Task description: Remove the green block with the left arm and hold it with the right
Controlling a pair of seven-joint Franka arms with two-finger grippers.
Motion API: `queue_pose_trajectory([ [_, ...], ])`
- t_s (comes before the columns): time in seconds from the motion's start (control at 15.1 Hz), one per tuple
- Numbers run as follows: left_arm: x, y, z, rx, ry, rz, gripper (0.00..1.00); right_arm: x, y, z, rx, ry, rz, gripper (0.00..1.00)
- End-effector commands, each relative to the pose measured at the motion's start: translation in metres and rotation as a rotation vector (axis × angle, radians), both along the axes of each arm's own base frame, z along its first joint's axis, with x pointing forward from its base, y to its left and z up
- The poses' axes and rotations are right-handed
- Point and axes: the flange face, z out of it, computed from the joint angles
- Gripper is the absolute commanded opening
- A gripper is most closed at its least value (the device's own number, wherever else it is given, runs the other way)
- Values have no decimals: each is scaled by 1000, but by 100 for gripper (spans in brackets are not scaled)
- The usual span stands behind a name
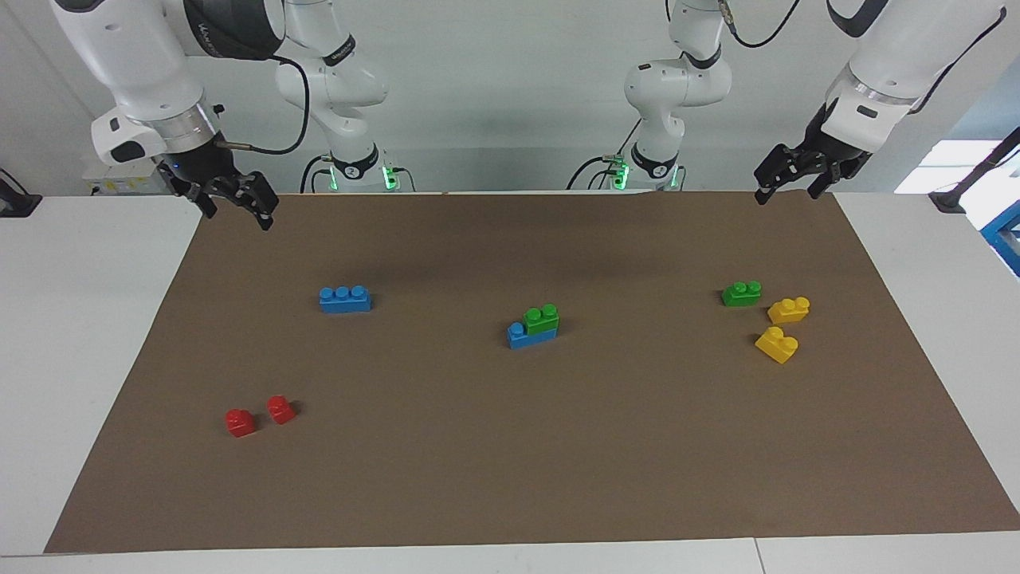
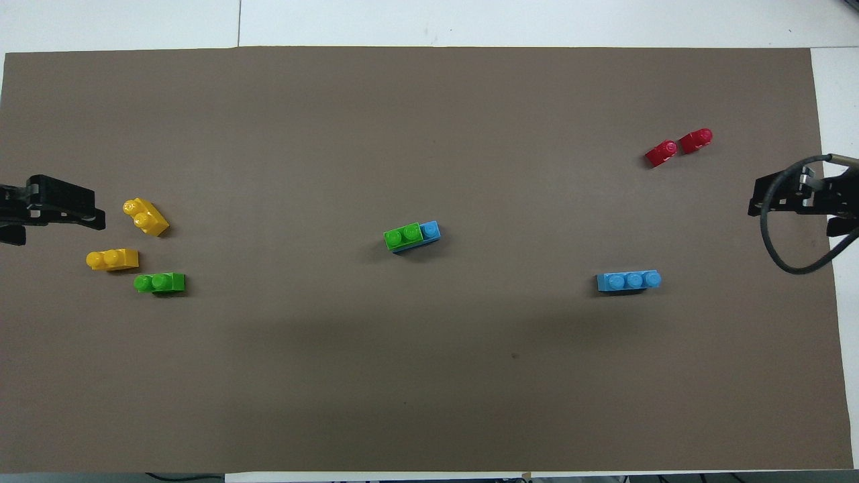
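While both arms are waiting, the left gripper (image 1: 789,185) and right gripper (image 1: 231,203) are hanging spread over the desk's opposite ends. Mid-desk, the studded plastic green block (image 1: 542,319) is sitting on a blue brick (image 1: 522,336).

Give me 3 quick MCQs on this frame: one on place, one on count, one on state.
1. What does the mid-mat green block sit on?
A. a blue brick
B. a yellow brick
C. the bare mat

2. How many yellow bricks are there?
A. one
B. two
C. four

3. What does the left gripper hold?
A. a green block
B. a red brick
C. nothing

Answers:
1 A: it is stacked on the blue brick, one blue stud left uncovered.
2 B: two yellow bricks lie near the loose green block.
3 C: it hangs bare over the mat's edge, as does the right gripper.
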Motion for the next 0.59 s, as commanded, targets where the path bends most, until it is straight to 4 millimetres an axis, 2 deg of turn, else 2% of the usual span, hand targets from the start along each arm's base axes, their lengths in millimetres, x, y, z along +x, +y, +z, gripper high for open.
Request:
queue_pose_trajectory([
  [0.0,-12,-8,-5,-26,20,165,100,-3,15,-10,80,-18,-224,100],
  [0.07,-14,-13,-7,-36,28,213,100,-2,17,-14,93,-15,-298,100],
  [0.26,-24,-53,-16,-19,35,360,100,3,26,-34,186,15,-538,100],
  [0.4,-33,-84,-27,-12,20,574,100,4,36,-50,262,62,-744,100],
  [0.53,-40,-109,-38,-23,-1,839,100,7,61,-63,324,109,-831,100],
])
